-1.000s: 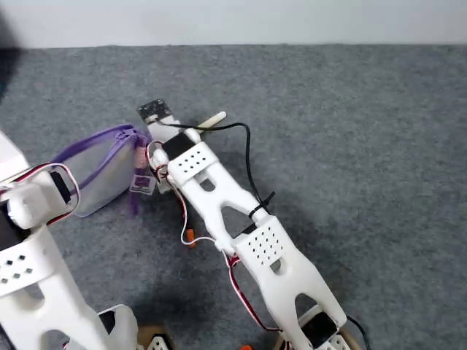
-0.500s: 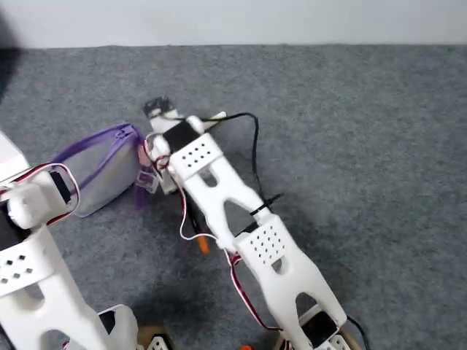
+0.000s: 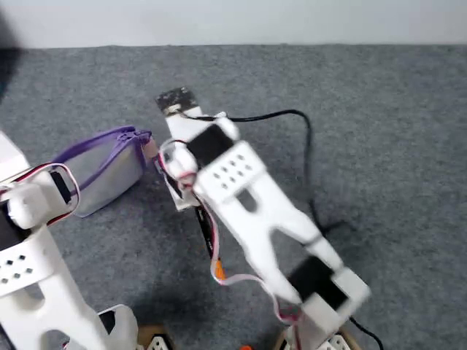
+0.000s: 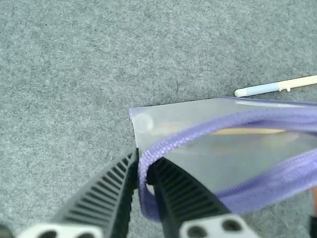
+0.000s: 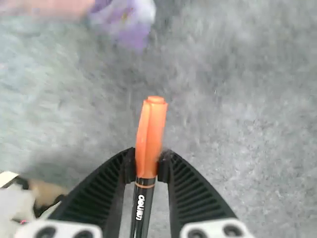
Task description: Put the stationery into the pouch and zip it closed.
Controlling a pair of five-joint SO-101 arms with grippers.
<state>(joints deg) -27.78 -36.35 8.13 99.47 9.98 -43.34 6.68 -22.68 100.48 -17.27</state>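
Worktop (image 3: 379,131): grey, carpet-like. Far edge meets a pale wall strip (image 3: 292,22) along the top of the high view. A broad grey stretch runs from the rt arm (image 3: 248,197) out to the right side.

Rt arm crosses the centre diagonally, wrist end up-left and just beside the pouch's zip end. A black cable (image 3: 292,117) loops off it over the worktop.

Left arm (image 3: 36,277) sits in the lower-left corner, tight against the frame edge, w/ the pouch just ahead of it.

Pouch (image 4: 223,148): clear w/ purple zip, lying left of centre. Mouth is open, the two zip edges apart. Left jaws are closed on the purple zip edge at the pouch's corner. A pale yellowish stick (image 4: 247,131) shows through the clear wall.

White pen (image 4: 277,87) lies on the worktop just past the pouch's far edge, not touching it.

Orange-capped pen (image 5: 149,134), black barrel, is clamped between the rt jaws. Its cap points toward the blurred purple pouch end (image 5: 124,17), w/ a gap of worktop between.
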